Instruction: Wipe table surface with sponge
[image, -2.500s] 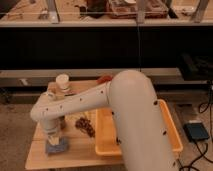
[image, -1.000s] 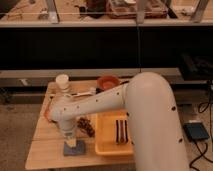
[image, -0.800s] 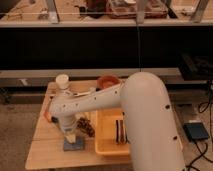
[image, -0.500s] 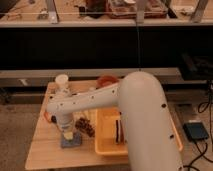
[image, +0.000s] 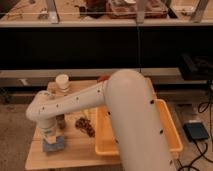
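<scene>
Sponge directly under pincer, flat on table surface

Entry: readable text, labels, brands, numbers. I find none on any item. Gripper: at 7 o'clock on the table surface, directly above the sponge.

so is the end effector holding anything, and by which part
Yes, by the pincer tips: the end effector holds the small blue-grey rectangular sponge from above.
</scene>
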